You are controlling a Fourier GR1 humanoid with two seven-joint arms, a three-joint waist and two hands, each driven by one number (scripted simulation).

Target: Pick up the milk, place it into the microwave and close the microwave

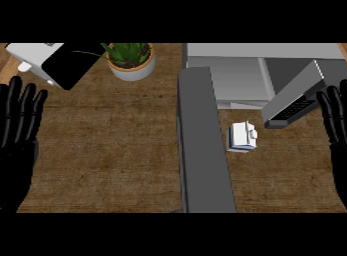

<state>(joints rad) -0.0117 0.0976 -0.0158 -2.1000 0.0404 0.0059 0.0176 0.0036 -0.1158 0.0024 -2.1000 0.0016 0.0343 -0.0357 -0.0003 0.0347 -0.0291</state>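
Observation:
A small white milk carton (243,136) with a blue base stands on the brown counter, right of centre. Behind it the grey microwave (242,75) is open, its cavity facing me. Its long grey door (203,145) swings out toward me, just left of the carton. My left hand (10,135) rests open at the left edge, fingers up. My right hand (343,125) rests open at the right edge, fingers up, well to the right of the carton. Neither hand touches anything.
A potted green plant (131,60) in a white pot stands at the back, left of the microwave. A white appliance with a black panel (54,62) sits in the back left corner. A grey slanted panel (298,97) leans at the microwave's right side.

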